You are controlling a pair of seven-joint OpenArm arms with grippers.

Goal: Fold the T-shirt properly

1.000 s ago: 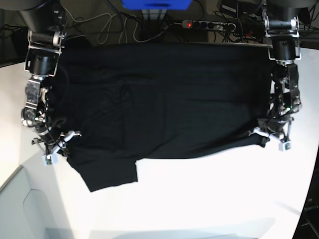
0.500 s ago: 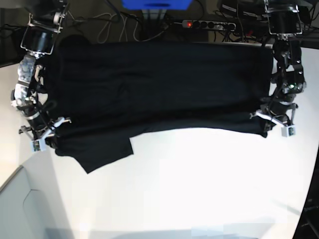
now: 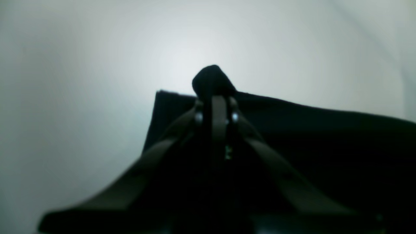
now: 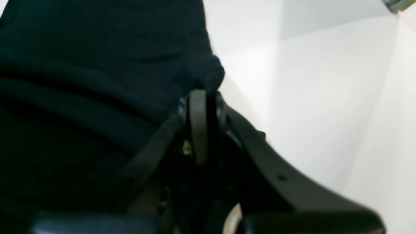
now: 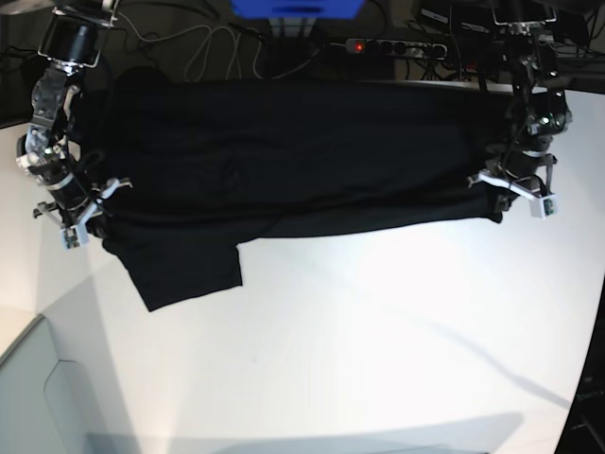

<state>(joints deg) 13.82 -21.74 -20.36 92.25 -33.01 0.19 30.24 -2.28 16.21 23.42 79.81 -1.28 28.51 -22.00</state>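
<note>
At the left edge of the base view the right arm (image 5: 52,90) comes down from the top corner, bending slightly outward before its wrist turns back in toward the cloth. Its gripper (image 5: 83,216) sits at the left side of the T-shirt (image 5: 284,156), jaws closed tight on a bunched fold of black fabric; the right wrist view shows that fold bulging just past the tips, with the white table (image 5: 378,350) beyond it. The T-shirt is stretched wide across the far half of the table, plain black, its near edge drawn into a slightly sagging line between the two grippers. A loose flap, seemingly a sleeve, lies flat on the table below the left end. At the right, the left arm (image 5: 534,85) hangs nearly straight down from the top edge. Its gripper (image 5: 515,192) is clamped on the shirt's right end at the near edge; the left wrist view shows a small knob of cloth poking out beyond the closed tips, the rest spreading away to the right.
</note>
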